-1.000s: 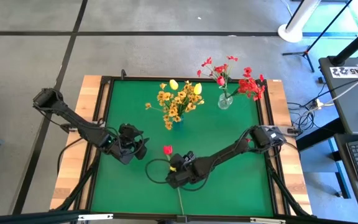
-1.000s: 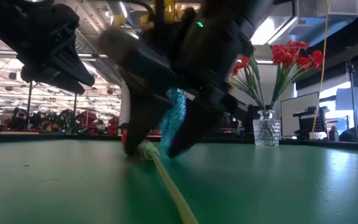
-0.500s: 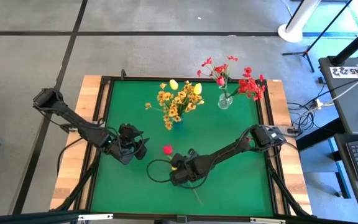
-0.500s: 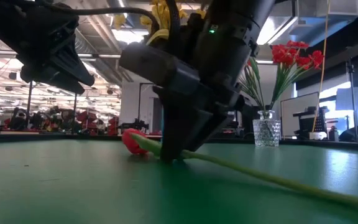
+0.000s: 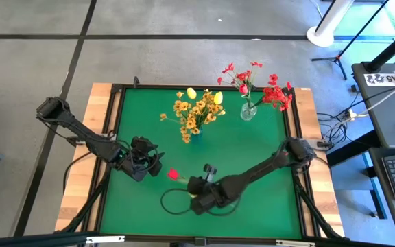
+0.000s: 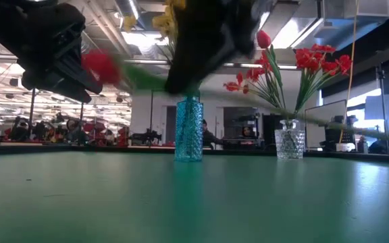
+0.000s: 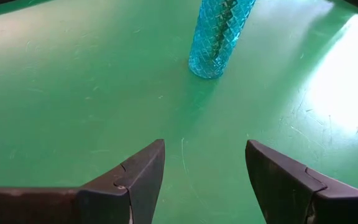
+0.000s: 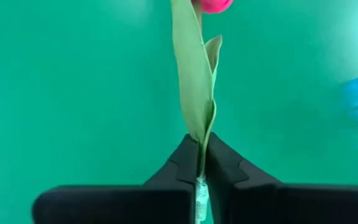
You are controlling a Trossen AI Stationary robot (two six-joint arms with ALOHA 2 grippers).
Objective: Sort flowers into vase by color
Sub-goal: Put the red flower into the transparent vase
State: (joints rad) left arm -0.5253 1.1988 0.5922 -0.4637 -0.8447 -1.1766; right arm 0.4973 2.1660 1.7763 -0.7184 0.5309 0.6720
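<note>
Green table mat (image 5: 252,151) spread under both arms. At its far edge, blue vase (image 5: 195,134) packed with yellow blossoms (image 5: 196,110); to the right of it, clear glass vase (image 5: 248,111) holding red sprays (image 5: 277,95).

Left gripper (image 5: 142,159) parked over the mat's left side, fingers spread wide, nothing between them. Right gripper (image 5: 197,199) low over the near middle of the mat, jaws pinched tight on the stem of a red tulip (image 5: 174,175), bloom lifted clear of the mat and pointing toward the left arm.

Step in hand, by the look of it: carrying the red tulip to the clear vase. Best done by keeping the pinch firm, raising the stem well above the standing bouquets, turning the free stem end downward, then lowering it into the glass neck without brushing the sprays already there. Thin stem likely to twist or slip in the jaws; slow travel advisable.

Right wrist view alone shows the grip itself: stem and leaf (image 8: 194,74) trapped between the fingers (image 8: 180,168). Low view alone confirms the bloom (image 6: 100,65) airborne, though blurred. Left wrist view shows only open fingers (image 7: 138,177) and the blue vase (image 7: 216,34), no tulip.
</note>
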